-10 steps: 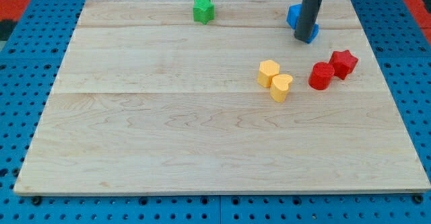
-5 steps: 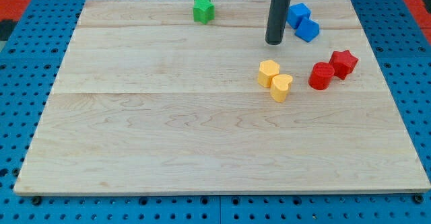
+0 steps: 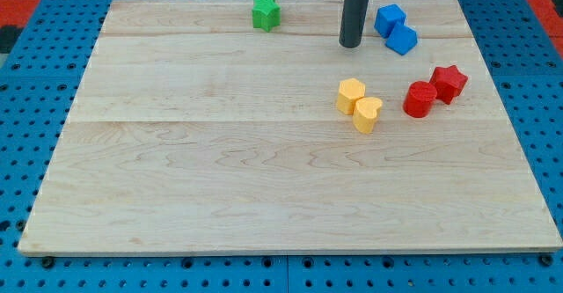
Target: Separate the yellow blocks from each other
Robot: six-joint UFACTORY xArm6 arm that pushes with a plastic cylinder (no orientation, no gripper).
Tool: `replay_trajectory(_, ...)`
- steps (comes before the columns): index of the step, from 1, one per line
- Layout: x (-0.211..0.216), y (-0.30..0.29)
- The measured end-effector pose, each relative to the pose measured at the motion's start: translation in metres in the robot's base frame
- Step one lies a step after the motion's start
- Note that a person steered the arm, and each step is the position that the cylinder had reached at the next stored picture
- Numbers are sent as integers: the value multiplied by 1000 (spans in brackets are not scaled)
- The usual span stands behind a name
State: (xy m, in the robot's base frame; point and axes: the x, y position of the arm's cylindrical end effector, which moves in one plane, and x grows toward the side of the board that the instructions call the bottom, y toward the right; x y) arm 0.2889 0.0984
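Though seemingly touching, yellow blocks [image 3: 359, 104] in front of my tip [image 3: 350, 44].

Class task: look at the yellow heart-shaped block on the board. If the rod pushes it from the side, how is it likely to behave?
The yellow heart-shaped block looks squat and flat-bottomed, so it would probably slide rather than tip or roll. It touches the yellow hexagonal block, so a push through one may move both. The wooden board looks smooth, suggesting easy sliding. My tip is behind both, apart from them.
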Motion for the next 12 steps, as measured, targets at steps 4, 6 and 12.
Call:
replay_trajectory(4, 82, 31)
replay_trajectory(6, 94, -121)
replay_trajectory(12, 105, -111)
